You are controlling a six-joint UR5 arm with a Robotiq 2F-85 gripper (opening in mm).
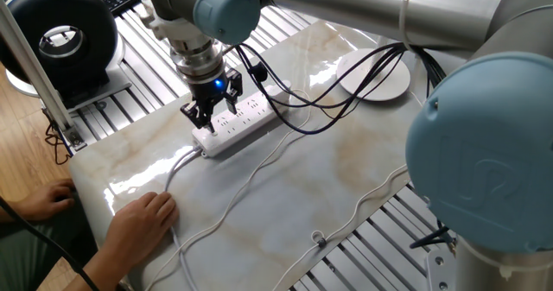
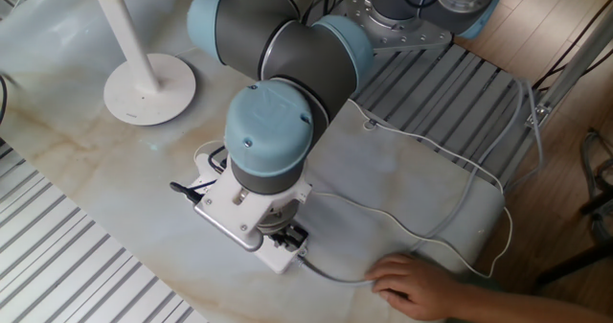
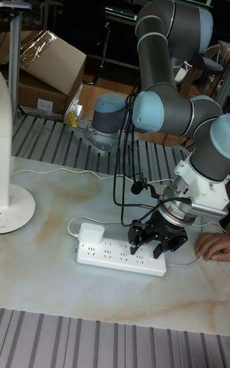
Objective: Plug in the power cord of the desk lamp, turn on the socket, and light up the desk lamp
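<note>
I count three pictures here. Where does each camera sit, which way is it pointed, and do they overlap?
One fixed view: high beside the arm, looking down at the socket, the pincer and a person's hand.
The other fixed view: overhead from the opposite side; the arm's wrist hides the pincer; desk lamp behind.
Tall fixed view: above the table, angled down, facing the whole arm.
All share the socket.
</note>
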